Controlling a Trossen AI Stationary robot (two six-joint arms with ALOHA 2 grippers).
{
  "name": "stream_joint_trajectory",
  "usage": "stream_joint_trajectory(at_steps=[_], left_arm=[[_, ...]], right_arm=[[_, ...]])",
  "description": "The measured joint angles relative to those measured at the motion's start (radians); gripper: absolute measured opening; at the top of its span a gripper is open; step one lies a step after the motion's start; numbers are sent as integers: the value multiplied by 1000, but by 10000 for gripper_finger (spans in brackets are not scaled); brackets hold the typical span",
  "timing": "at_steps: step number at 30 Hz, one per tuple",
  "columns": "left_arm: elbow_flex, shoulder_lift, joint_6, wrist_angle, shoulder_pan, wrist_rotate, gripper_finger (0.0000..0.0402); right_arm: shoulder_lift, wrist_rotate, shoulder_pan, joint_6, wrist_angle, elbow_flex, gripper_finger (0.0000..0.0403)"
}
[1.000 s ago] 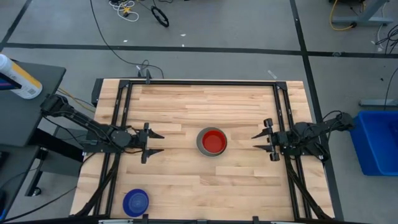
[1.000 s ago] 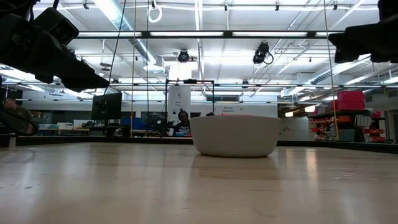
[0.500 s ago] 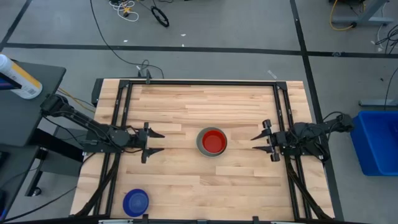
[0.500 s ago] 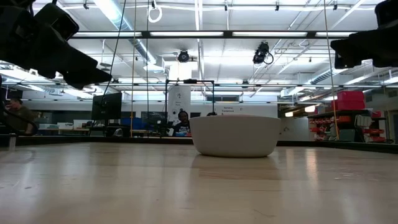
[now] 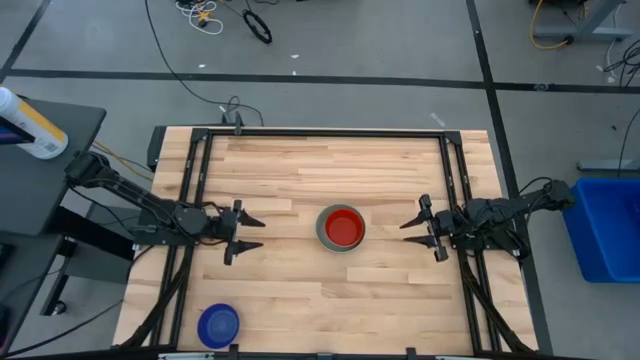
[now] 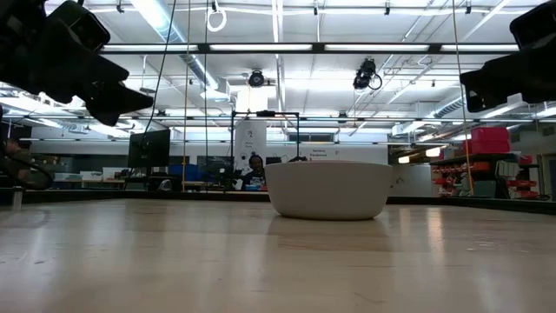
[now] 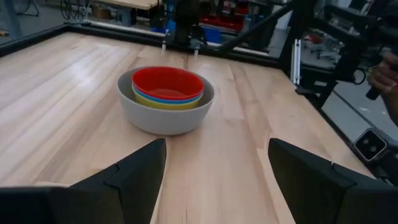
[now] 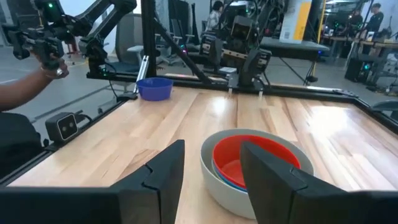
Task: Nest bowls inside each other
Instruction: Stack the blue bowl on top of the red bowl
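Note:
A grey bowl [image 5: 341, 228] stands on its base at the table's middle, with a yellow, a light blue and a red bowl [image 7: 166, 84] nested inside it. A dark blue bowl [image 5: 218, 323] stands alone by the table's near left corner, also seen in the right wrist view [image 8: 154, 88]. My left gripper [image 5: 258, 232] hovers open to the left of the stack, pointing at it. My right gripper [image 5: 408, 227] hovers open to the right of the stack, facing it. Neither touches anything.
Black frame rails [image 5: 190, 180] run along the table's left, right and far sides. A person's hand [image 8: 53, 59] holding a controller shows beyond the table's near edge. Bare wood lies between the stack and each gripper.
Both grippers have rolled a little about their own pointing lines while staying in place. The bowls have not moved.

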Motion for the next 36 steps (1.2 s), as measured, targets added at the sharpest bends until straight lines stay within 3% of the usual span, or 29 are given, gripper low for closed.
stream_joint_trajectory(at_steps=[17, 21, 27, 36], left_arm=[[0, 0, -126, -37, 0, 54, 293], [0, 0, -203, -90, 0, 137, 293], [59, 0, -444, -365, -34, 272, 293], [280, 4, -582, -777, -162, 295, 293]], right_arm=[[1, 0, 0, 27, 0, 0, 164], [1, -2, 0, 53, 0, 0, 166], [1, -86, 0, 51, -16, 0, 161], [1, -97, 1, 56, -15, 0, 167]])
